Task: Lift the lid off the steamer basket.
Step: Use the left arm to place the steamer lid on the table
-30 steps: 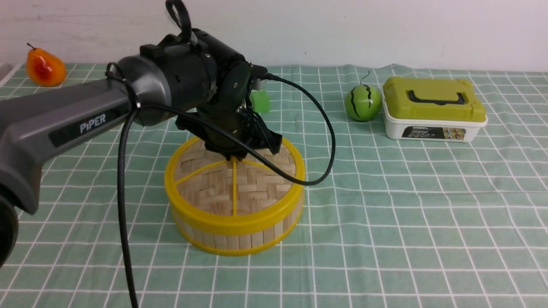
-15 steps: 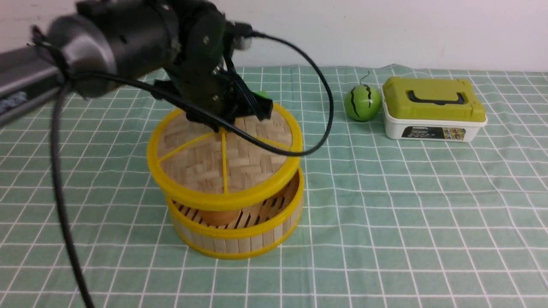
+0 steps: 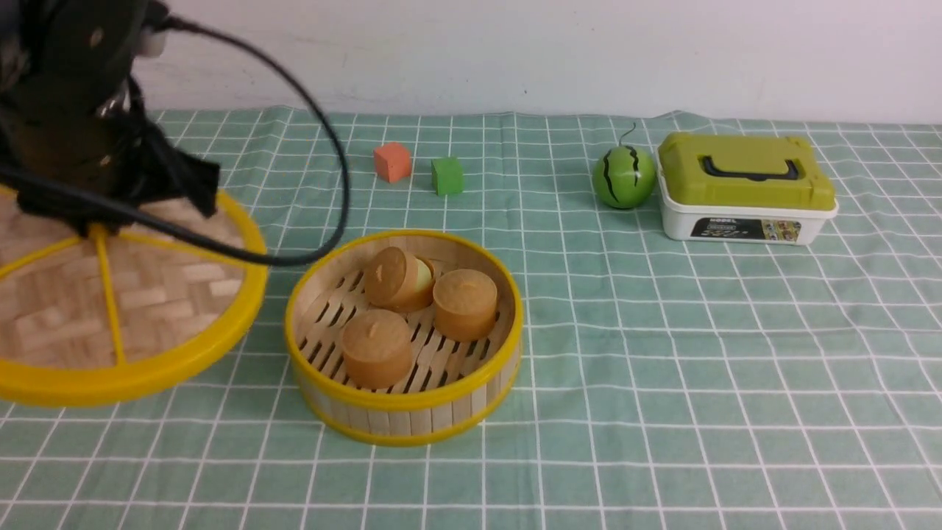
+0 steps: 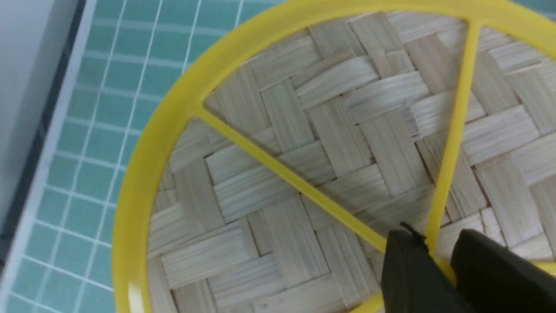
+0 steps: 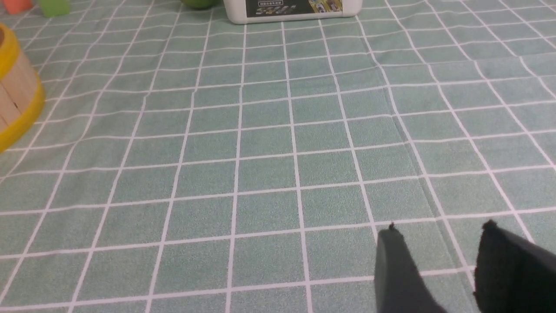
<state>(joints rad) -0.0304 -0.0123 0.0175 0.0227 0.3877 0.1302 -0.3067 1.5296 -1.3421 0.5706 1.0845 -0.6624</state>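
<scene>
The tabletop [image 3: 662, 383] is covered by a green checked cloth. Toward the back wall an orange cube [image 3: 391, 162] and a green cube [image 3: 447, 176] are set just beside each other. Further right a toy watermelon [image 3: 624, 176] is placed next to a white box with an olive-green lid [image 3: 743, 221]. All of these are well apart from the steamer basket [image 3: 403, 416], which is left uncovered near the middle. Three brown round cakes [image 3: 377, 347] are seen on its slatted floor.

The lid [image 3: 162, 294] is found to the left of the basket, completely off it and beside its rim. It is clear of the cloth. A black cable [image 3: 327, 147] is looped from the left arm across the lid, over to the basket's far-left edge.

The left claw [image 4: 436, 254] is pointed down from above and clenched on the lid's yellow centre, where the spokes meet. The right claw [image 5: 441, 232] is held low over bare cloth, released, with nothing between its fingers, and far to the right of the basket.
</scene>
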